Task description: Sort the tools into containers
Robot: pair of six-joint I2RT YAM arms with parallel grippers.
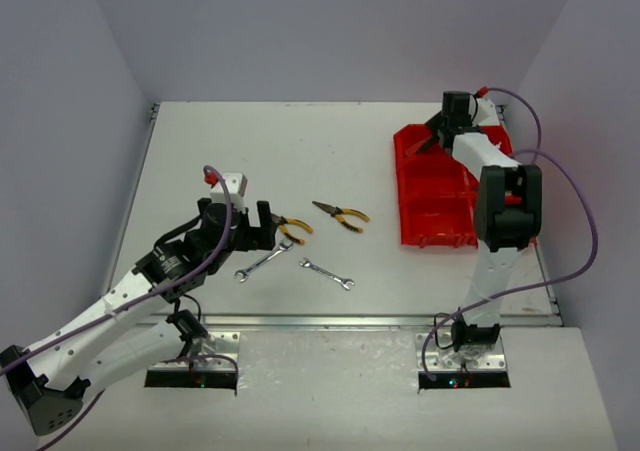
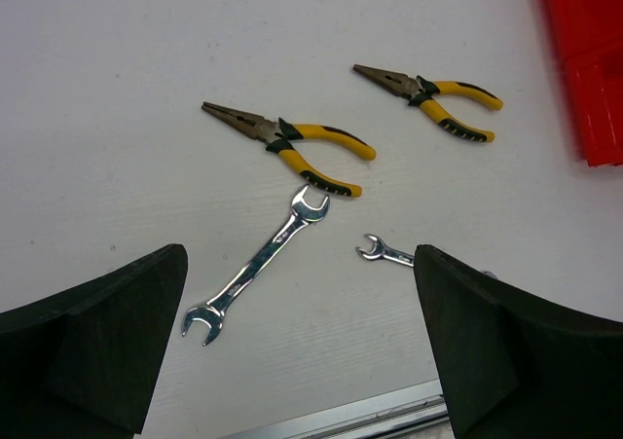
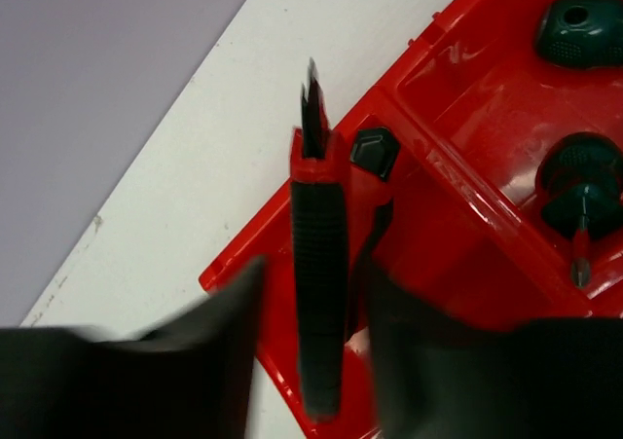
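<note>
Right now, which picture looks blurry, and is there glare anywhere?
Right wrist view: the right end effector is smeared along the bottom, the red-black tool between its fingers is sharper, and the red tray shows glare. Left wrist view: crisp, the long wrench glinting. Top view: even light, soft shadows.

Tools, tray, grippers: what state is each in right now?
left gripper: open, holding nothing.
right gripper: half open around red-black pliers.
near yellow pliers: closed, lying on table.
far yellow pliers: closed, lying on table.
long wrench: lying flat.
short wrench: lying flat.
red tray: holding green-handled screwdrivers.
</note>
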